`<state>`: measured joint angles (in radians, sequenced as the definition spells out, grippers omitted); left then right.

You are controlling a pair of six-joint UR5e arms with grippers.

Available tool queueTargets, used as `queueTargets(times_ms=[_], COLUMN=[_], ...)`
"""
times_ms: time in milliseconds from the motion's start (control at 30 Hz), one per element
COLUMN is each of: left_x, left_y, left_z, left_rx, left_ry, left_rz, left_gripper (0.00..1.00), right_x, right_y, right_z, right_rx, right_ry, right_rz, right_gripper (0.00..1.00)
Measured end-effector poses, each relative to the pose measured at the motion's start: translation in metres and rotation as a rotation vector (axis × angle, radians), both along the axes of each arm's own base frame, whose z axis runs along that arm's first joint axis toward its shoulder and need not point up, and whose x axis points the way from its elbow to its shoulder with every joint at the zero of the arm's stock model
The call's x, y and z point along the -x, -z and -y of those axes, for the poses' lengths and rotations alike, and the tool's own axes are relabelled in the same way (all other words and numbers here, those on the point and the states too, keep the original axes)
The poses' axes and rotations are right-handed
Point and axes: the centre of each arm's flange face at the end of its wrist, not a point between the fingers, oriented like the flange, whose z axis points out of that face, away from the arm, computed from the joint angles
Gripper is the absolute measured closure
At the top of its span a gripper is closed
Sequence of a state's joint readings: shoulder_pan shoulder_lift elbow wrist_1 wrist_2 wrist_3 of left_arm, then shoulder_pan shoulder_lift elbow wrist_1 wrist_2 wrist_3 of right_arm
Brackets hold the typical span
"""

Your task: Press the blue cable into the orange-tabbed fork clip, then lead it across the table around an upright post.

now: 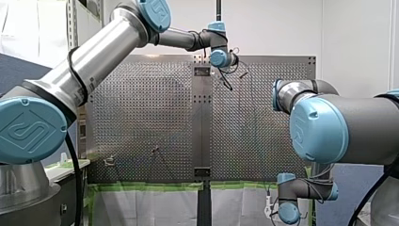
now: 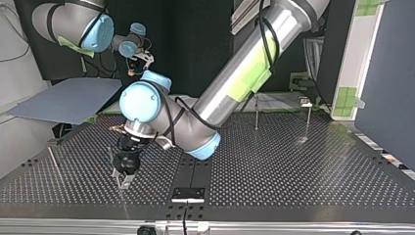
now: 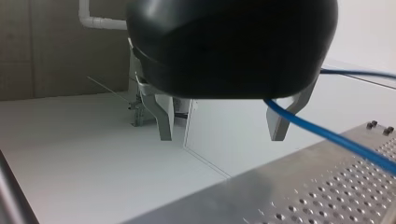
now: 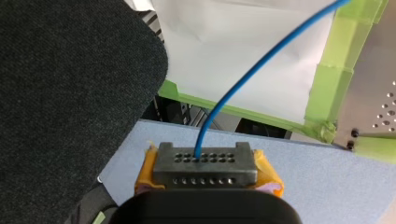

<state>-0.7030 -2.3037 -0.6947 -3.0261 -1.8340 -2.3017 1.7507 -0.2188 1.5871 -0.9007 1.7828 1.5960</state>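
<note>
The blue cable (image 4: 261, 70) comes out of my right gripper (image 4: 205, 161), whose yellow pads are shut on a dark block with holes, and runs up and away toward the table's green-taped edge. My right gripper (image 1: 268, 207) hangs off the table's near edge in the front view. My left gripper (image 3: 224, 126) is open. Its metal fingers (image 3: 163, 123) stand wide apart over the perforated table (image 3: 327, 196), and the blue cable (image 3: 327, 135) passes loosely by one finger, not pinched. In the top view my left gripper (image 2: 125, 180) points down at the table's near left part. I cannot make out the orange-tabbed clip.
Two thin upright posts (image 2: 256, 112) (image 2: 308, 120) stand at the far right of the top view, and a slanted rod (image 2: 54, 164) lies at its left. A dark centre strip with a bracket (image 2: 188, 193) divides the plate. A blue-grey board (image 4: 327, 177) lies under my right gripper.
</note>
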Motion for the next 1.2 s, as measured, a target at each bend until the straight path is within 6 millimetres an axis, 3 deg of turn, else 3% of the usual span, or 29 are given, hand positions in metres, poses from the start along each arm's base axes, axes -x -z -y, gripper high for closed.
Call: queueTargets(times_ms=[333, 567, 900, 1200], left_x=[-0.021, -0.036, -0.037, -0.021], left_y=[0.008, 0.030, 0.045, 0.053], left_z=[-0.007, -0.010, -0.010, -0.005], left_rx=[0.004, -0.017, -0.086, -0.192], left_ry=[-0.027, -0.043, -0.069, -0.097], left_rz=[0.002, -0.018, -0.032, -0.063], left_gripper=[0.02, 0.02, 0.02, 0.02], right_x=[-0.002, -0.006, -0.007, -0.011], right_y=[0.000, 0.000, 0.000, 0.000], right_z=[-0.001, -0.002, -0.003, -0.005], right_rx=[-0.001, -0.001, -0.001, -0.007], right_ry=[-0.008, -0.015, -0.019, -0.026], right_rz=[0.001, 0.002, 0.002, 0.000], right_gripper=[1.00, 1.00, 1.00, 1.00])
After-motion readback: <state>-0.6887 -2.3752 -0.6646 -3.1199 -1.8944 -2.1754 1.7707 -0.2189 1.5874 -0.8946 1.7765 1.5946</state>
